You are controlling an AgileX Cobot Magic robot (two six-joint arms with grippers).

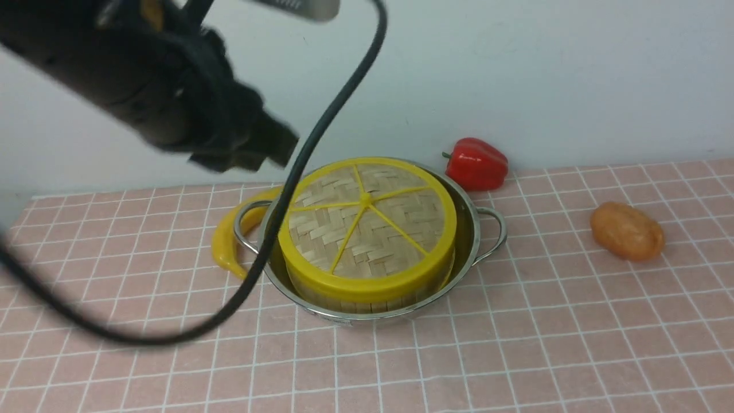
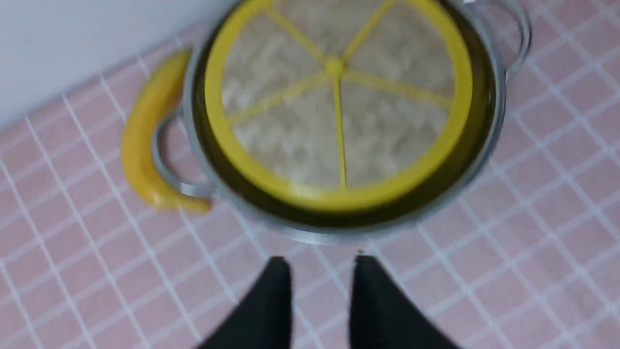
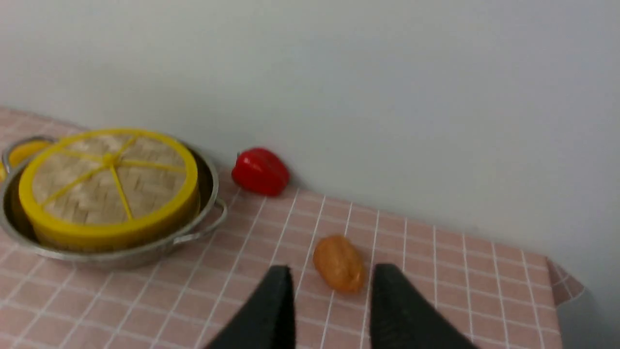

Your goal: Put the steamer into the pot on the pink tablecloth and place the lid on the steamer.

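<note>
Lid (image 1: 367, 221) is down on the steamer (image 1: 367, 307), steamer inside the pot (image 1: 467, 244) on the pink tablecloth (image 1: 516, 344). Left wrist and front views show the left gripper (image 2: 320, 261) parted, empty, short of the pot; only the right wrist view catches the right gripper (image 3: 332, 266), parted, empty, by the orange lump (image 3: 339, 252).

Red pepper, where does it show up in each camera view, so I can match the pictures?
Front view: the pepper lies by the wall, behind and to the right of the pot.
Left wrist view: not in it.
Right wrist view: the pepper lies at the wall, just beyond the pot.
Shared landmark: the lid with yellow spokes, seen in all three views.
</note>
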